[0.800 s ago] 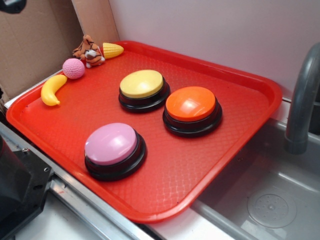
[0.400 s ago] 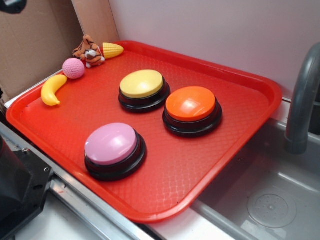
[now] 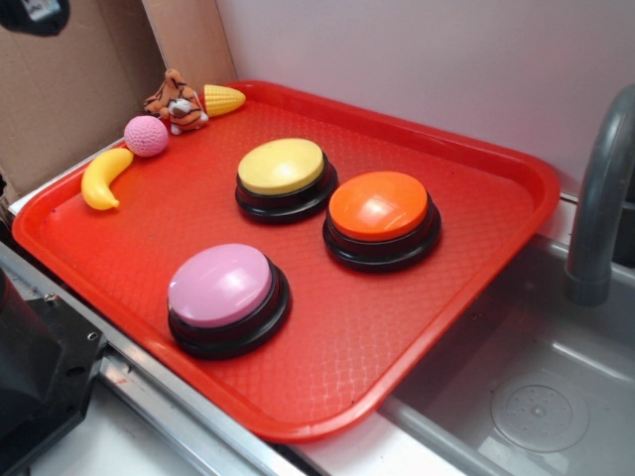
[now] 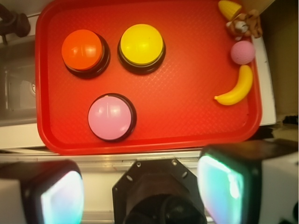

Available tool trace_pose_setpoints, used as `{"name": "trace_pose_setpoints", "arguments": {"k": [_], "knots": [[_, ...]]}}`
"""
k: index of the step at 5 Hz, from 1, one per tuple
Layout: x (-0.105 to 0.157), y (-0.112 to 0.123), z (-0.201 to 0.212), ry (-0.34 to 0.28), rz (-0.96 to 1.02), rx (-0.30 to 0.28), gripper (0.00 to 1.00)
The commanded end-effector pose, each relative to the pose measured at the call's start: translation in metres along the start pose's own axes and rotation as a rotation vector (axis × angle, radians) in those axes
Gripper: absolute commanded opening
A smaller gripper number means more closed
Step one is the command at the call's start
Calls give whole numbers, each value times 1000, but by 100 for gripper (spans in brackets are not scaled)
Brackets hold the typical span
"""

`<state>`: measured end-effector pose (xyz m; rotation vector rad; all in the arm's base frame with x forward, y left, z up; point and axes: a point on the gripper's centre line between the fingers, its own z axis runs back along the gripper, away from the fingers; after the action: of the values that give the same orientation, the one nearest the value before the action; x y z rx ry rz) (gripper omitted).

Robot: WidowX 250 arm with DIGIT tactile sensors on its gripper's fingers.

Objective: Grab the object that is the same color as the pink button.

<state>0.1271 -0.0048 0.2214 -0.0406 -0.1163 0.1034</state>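
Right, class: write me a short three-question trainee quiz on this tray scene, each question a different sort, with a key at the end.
1. True or false: the pink ball lies between the banana and the tiger toy.
2. Multiple choice: which button stands nearest the tray's front edge in the exterior view? A) the yellow button B) the orange button C) the pink button
3. Fill in: the gripper, seen in the wrist view, is ____, holding nothing.

Key: 1 true; 2 C; 3 open.
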Motion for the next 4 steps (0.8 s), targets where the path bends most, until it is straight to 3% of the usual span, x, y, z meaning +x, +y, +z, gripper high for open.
{"name": "trace_pose_setpoints", "arguments": {"k": [1,2,3,4], "knots": [[26,30,-10,-72,124,43,100],[35,48,-18,-126,210,58,100],[45,67,-30,-197,308,139,100],[59,86,-44,-228,389,175,100]]}}
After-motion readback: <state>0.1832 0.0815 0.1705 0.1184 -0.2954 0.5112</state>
